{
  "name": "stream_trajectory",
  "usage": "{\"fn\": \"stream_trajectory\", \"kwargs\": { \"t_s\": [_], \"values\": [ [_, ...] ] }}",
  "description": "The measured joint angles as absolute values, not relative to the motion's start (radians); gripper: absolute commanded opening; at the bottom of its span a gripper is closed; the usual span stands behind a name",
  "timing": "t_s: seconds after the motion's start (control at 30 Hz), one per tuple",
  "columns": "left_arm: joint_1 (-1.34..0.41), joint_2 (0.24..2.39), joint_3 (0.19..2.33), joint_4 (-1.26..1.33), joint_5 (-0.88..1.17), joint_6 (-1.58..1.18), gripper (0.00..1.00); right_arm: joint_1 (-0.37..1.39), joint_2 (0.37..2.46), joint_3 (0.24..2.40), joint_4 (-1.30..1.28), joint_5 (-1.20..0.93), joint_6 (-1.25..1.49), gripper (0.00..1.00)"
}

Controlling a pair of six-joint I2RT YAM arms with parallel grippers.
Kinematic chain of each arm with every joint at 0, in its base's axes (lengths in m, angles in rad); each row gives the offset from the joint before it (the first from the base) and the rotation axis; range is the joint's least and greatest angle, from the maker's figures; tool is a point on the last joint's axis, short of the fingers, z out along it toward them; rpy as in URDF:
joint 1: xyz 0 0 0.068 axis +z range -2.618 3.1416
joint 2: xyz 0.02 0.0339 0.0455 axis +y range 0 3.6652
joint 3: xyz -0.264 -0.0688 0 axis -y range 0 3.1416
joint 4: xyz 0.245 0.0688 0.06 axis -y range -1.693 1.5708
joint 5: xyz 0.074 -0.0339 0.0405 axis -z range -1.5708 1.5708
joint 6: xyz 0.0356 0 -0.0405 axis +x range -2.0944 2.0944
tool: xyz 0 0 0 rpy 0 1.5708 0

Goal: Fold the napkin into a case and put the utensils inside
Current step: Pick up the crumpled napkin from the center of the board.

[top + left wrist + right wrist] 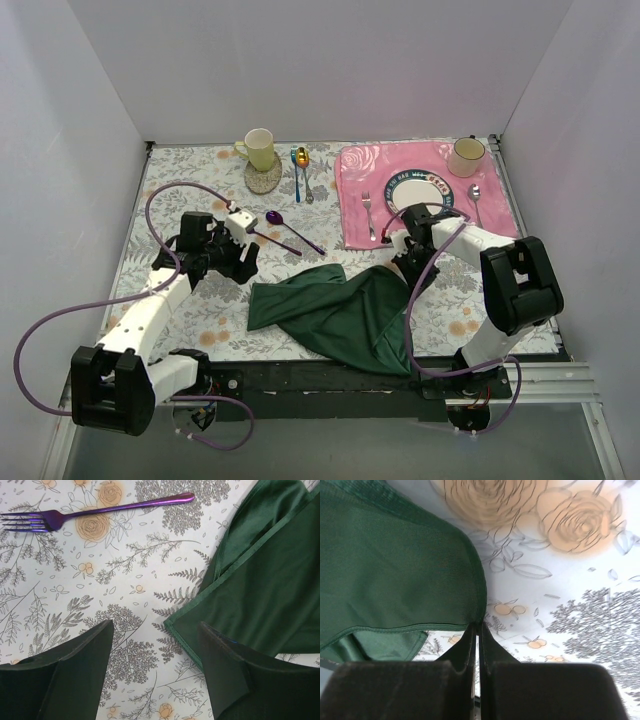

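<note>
The dark green napkin [330,315] lies crumpled and partly folded over itself at the table's front middle. My right gripper [400,266] is shut on its right corner; in the right wrist view the fingertips [478,628] pinch the hemmed edge of the napkin [395,575], lifted slightly off the table. My left gripper [240,262] is open and empty, just left of the napkin; in the left wrist view it [155,655] hovers over bare tablecloth beside the napkin's left corner [260,595]. The purple fork [100,510] lies beyond it. The purple spoon [290,232] lies behind the napkin.
A pink rose placemat [355,175] at back right carries a plate [425,187], silver fork [369,213], silver spoon [476,200] and a cup [466,155]. A cream mug [259,148] and blue and gold spoons [300,170] stand at the back. A black rail [300,380] runs along the front.
</note>
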State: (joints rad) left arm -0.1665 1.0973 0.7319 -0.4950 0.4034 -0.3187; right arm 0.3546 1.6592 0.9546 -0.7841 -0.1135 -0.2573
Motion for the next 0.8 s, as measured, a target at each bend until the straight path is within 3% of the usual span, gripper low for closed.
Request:
{"fn": "stream_trajectory", "kwargs": {
  "t_s": [0.37, 0.6, 0.8],
  "values": [
    [-0.167, 1.179, 0.681, -0.505, 0.455, -0.173, 0.54, 0.327, 1.641, 1.012, -0.673, -0.049, -0.343, 0.01],
    [-0.167, 1.346, 0.682, -0.521, 0.458, -0.179, 0.56, 0.327, 1.618, 1.012, -0.674, -0.053, -0.366, 0.01],
    [-0.167, 1.407, 0.709, -0.547, 0.479, -0.187, 0.52, 0.327, 1.616, 1.012, -0.674, -0.053, -0.373, 0.01]
  ]
}}
